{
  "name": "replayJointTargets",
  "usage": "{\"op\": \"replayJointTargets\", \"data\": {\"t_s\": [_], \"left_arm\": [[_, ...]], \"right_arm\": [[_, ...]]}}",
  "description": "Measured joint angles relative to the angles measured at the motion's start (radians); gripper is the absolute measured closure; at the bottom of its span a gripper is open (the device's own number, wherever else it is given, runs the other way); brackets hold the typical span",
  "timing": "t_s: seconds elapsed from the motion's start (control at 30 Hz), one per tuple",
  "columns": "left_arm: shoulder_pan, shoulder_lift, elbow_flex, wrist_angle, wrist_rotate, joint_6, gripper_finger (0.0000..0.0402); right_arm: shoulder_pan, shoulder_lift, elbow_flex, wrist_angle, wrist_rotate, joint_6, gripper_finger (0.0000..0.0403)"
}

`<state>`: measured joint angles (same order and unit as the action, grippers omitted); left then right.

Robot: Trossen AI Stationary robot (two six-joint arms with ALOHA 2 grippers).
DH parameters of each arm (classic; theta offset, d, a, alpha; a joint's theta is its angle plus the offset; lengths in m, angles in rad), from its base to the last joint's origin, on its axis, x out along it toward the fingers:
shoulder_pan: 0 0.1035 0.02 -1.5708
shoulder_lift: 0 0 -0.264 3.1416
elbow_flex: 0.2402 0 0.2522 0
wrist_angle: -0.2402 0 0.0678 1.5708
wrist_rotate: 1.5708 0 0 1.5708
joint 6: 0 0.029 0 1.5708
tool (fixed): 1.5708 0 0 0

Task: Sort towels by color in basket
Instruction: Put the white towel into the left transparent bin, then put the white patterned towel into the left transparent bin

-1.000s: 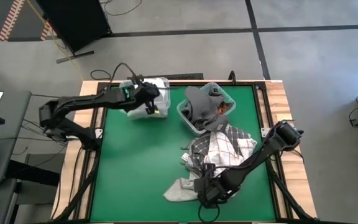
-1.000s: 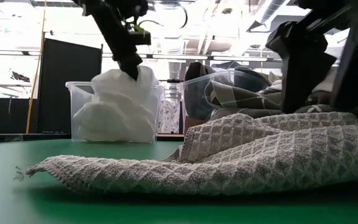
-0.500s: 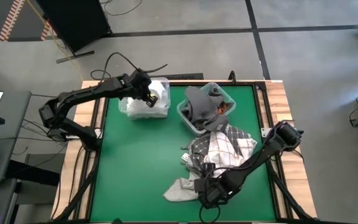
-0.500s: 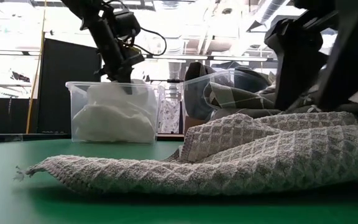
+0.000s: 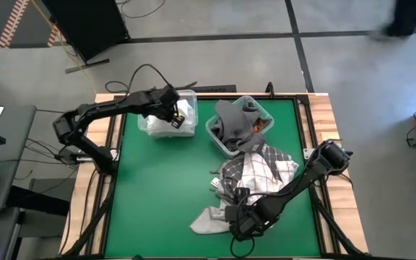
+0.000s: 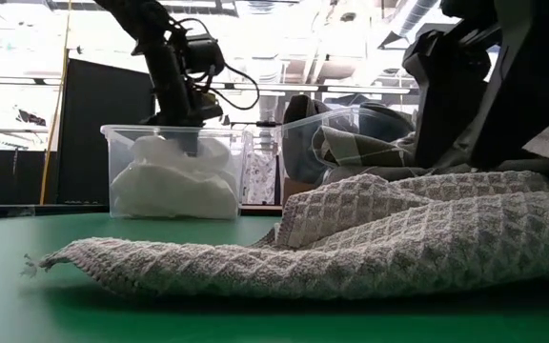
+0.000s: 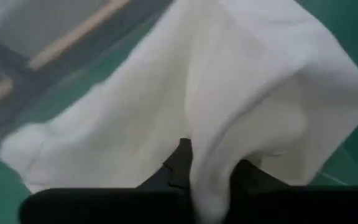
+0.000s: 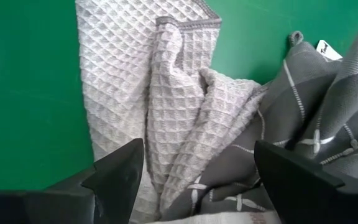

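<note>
The left gripper (image 5: 175, 114) is reaching into one of two clear bins (image 5: 188, 128), its fingers (image 7: 180, 163) pinching a fold of the white towel (image 7: 229, 93) filling it. The right gripper (image 5: 243, 222) is hovering with fingers (image 8: 120, 171) spread apart over one light grey waffle towel (image 8: 148, 93), beside two checked towels (image 8: 328, 99). The second bin (image 5: 219, 141) is holding dark grey towels (image 5: 233, 119).

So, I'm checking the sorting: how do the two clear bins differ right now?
The left bin holds only white towel, with the left gripper reaching in. The right bin holds dark grey towels, heaped over its rim; no gripper is there. Both are clear plastic on the green table.
</note>
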<state>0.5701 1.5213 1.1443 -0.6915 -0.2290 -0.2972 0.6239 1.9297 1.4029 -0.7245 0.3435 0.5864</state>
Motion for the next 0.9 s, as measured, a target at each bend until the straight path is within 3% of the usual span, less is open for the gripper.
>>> {"op": "replayJointTargets", "data": {"t_s": [0.47,0.6,0.9], "left_arm": [[-0.093,-0.001,0.212,-0.182,0.009,0.076,0.0128],[-0.144,-0.001,0.306,-0.251,0.008,0.076,0.0105],[-0.350,-0.001,0.429,-0.264,0.000,0.118,0.0108]], "right_arm": [[0.011,0.000,0.000,-0.010,0.000,0.000,0.0070],[0.017,0.000,0.000,-0.042,0.000,0.005,0.0070],[0.048,-0.003,0.000,-0.094,0.063,0.035,0.0070]]}}
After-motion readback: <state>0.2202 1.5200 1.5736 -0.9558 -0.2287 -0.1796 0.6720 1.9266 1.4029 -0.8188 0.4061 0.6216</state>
